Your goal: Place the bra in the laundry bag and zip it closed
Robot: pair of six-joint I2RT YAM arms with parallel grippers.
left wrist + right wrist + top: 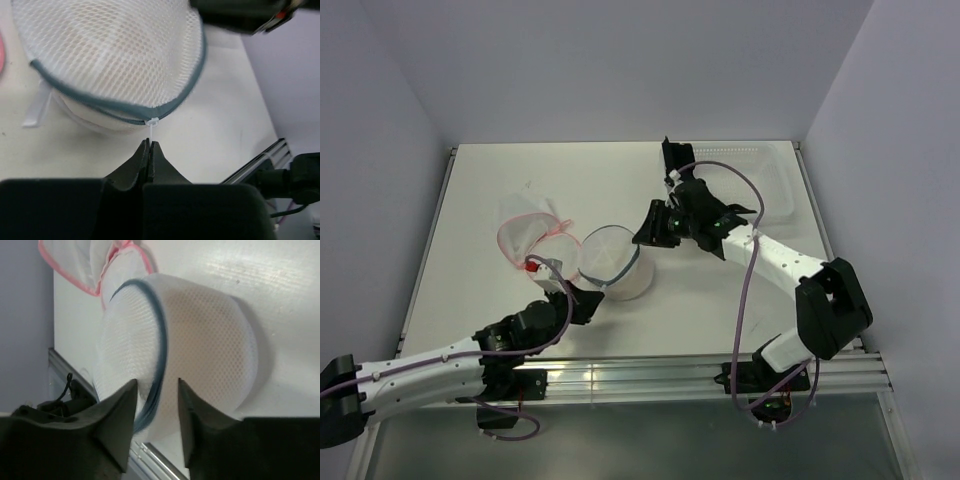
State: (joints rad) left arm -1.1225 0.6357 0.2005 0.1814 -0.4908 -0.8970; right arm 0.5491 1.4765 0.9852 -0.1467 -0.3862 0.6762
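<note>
Left tool (150,144) is clenching the zipper pull (151,121) of the mid-counter laundry bag (612,262), likely to open it, right tool (157,385) spread alongside as brace (bra (525,228) lying outside, toward left edge).

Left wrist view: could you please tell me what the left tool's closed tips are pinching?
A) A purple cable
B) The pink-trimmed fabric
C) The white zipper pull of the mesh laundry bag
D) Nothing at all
C: the left tool is shut on the thin white zipper pull, which hangs from the seam of the mesh laundry bag directly above its tips.
</note>
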